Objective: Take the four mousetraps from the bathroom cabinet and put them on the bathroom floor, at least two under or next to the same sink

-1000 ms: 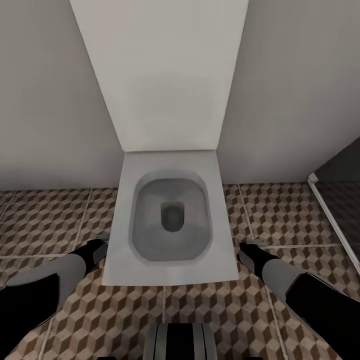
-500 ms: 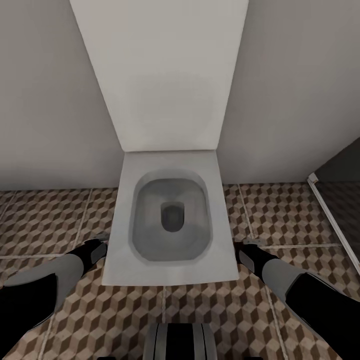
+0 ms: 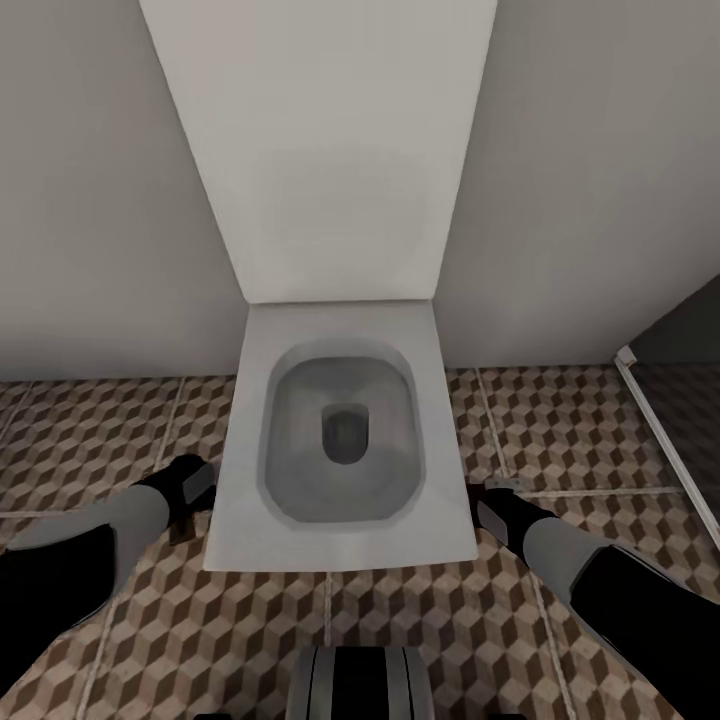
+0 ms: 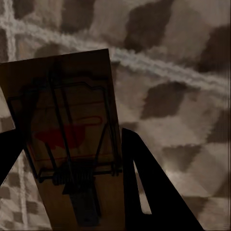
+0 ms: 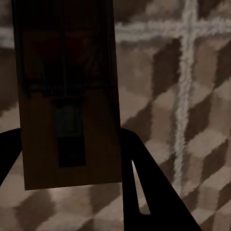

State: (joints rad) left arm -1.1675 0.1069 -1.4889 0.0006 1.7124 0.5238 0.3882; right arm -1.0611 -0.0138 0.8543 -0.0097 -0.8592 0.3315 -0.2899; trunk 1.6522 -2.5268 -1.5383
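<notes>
Head view: faced a toilet on the tiled floor, left pincer and right pincer low at either side of the bowl.

Left wrist view: clenched on a trap, held between the fingers just above the tiles.

Right wrist view: likewise grasped a second trap over the floor.

Risk, as judged: no sink in sight, so dropped here, neither trap would likely count as beside one.

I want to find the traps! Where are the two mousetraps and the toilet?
left mousetrap [image 4: 67, 139]: left wrist view, red-marked middle.
right mousetrap [image 5: 67, 96]: right wrist view, board middle.
toilet [image 3: 440, 520]: head view, front rim.
</notes>
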